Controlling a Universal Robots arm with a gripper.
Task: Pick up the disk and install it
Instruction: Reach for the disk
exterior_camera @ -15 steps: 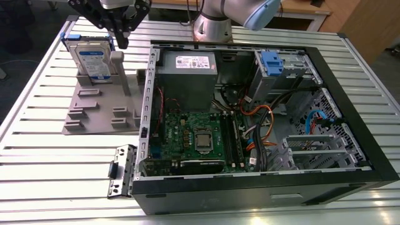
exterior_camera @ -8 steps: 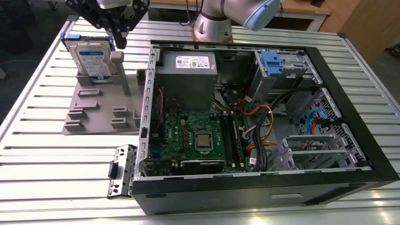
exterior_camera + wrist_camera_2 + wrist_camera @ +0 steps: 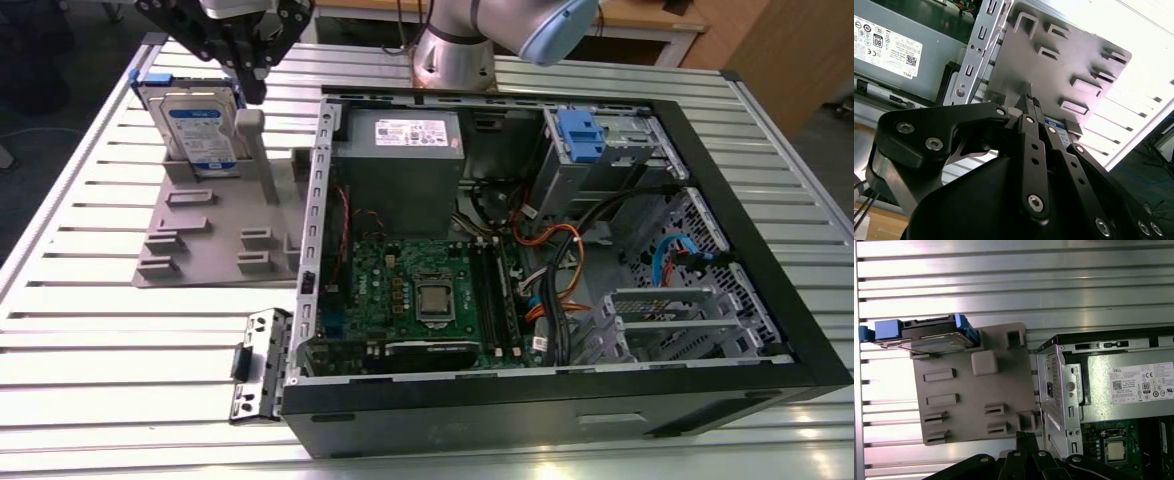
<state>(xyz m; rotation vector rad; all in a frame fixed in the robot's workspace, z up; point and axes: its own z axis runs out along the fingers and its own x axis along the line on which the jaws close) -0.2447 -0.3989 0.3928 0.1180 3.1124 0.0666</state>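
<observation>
Slatted table [image 3: 80, 330]: disk [image 3: 194, 125] upright in grey stand [image 3: 214, 235], closed claw [image 3: 254, 92] above, apart.

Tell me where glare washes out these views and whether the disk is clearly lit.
Exterior view: the table glares along the picture's bottom, the disk evenly lit. Second wrist view: slats burn white beyond the dark claw. First wrist view: bright bands on slats beside the disk.
</observation>
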